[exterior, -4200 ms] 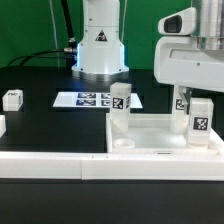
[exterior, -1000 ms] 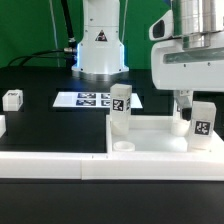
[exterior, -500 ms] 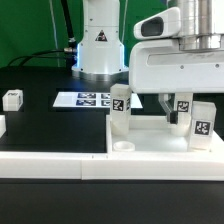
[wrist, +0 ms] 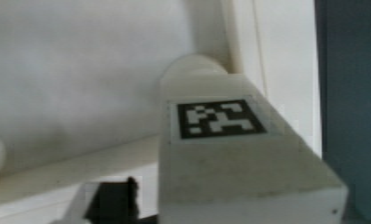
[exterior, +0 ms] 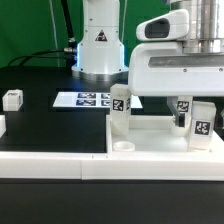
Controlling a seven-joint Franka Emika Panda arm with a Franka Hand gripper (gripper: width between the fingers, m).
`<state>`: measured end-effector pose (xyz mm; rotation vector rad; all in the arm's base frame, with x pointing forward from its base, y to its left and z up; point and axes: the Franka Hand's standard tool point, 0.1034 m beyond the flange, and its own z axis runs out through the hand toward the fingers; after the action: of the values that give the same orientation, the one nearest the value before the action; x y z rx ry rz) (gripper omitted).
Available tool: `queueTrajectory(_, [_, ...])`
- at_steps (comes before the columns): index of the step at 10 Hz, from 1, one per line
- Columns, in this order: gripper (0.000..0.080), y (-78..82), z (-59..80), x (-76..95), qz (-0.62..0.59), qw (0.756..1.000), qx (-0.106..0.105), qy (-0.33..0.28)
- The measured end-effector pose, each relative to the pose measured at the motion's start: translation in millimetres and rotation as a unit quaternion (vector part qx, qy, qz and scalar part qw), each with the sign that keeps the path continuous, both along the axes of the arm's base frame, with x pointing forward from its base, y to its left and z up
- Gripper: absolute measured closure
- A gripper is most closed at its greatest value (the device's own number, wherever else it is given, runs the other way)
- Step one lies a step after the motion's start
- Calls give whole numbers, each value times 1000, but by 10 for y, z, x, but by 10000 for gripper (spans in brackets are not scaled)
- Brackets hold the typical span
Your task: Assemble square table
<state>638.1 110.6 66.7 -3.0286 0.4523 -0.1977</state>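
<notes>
Fingers (wrist: 114, 200): one visible, just beside tagged leg (wrist: 235, 165).

White rimmed tabletop (exterior: 150, 138) lies flat, tagged legs (exterior: 121, 110) upright at its corners; a loose leg (exterior: 12, 98) lies well apart.

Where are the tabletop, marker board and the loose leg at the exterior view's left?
tabletop (exterior: 150, 128): exterior view, bare floor.
marker board (exterior: 80, 99): exterior view, tagged face.
loose leg (exterior: 12, 98): exterior view, front face.
</notes>
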Motion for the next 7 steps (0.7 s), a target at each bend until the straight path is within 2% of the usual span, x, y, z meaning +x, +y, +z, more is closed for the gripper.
queueTrajectory(1, [512,-4,-3,-2,-53,999,8,3])
queueTrajectory(3, [511,-29,-5,-10,-142,990,19,12])
queueTrajectory(4, [511,-49,9,-13,-224,974,26,31])
queueTrajectory(6, [511,-66,-6,-50,-414,908,34,57])
queueTrajectory(7, [511,-77,-27,-56,-499,862,37,74])
